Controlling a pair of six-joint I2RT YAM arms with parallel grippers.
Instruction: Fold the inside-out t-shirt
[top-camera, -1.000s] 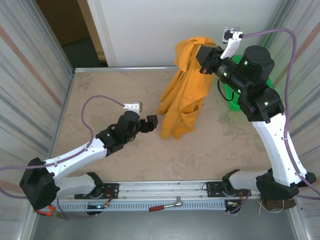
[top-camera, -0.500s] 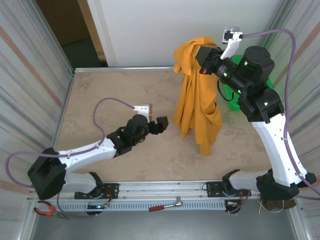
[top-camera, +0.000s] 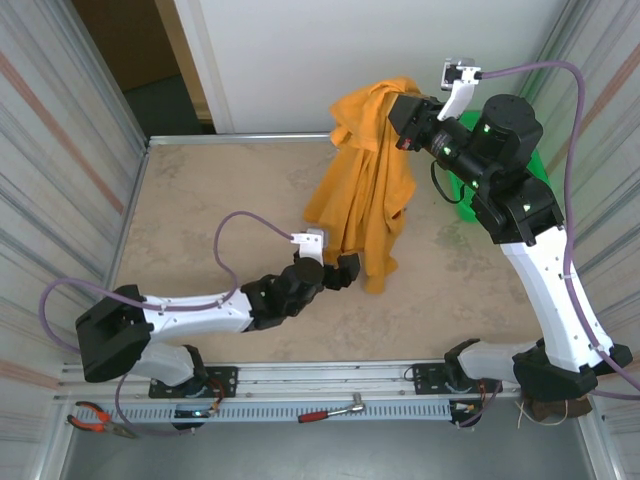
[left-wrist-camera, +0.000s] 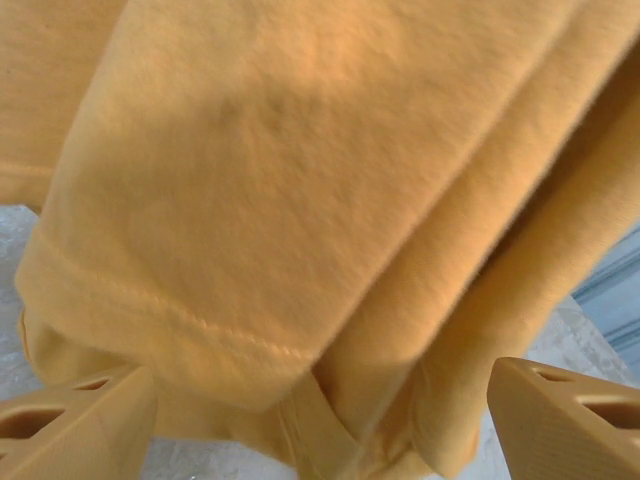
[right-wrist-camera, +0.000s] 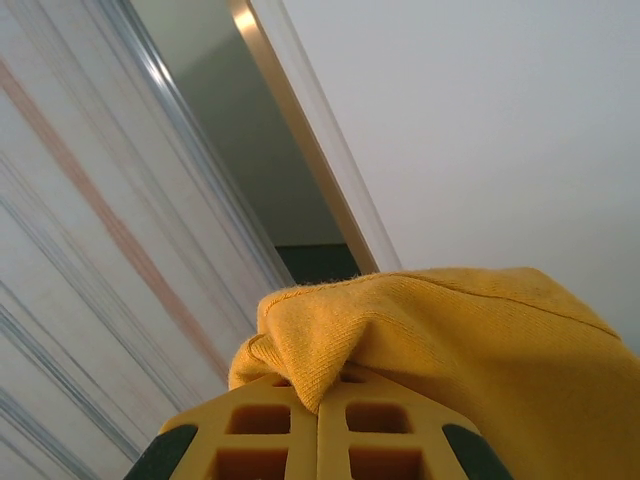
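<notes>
A mustard-orange t-shirt (top-camera: 365, 190) hung bunched above the bench (top-camera: 200, 190), far right, pinched by the closed right hand (top-camera: 400, 112). The left hand (top-camera: 338, 270) gaped open beside its lower edge; its wrist camera showed a stitched hem (left-wrist-camera: 170, 320).

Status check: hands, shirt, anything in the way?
Right hand shut on shirt, hanging bunched. Left hand open, fingers either side of its lower hem. Green object beside right arm, clear of shirt.
</notes>
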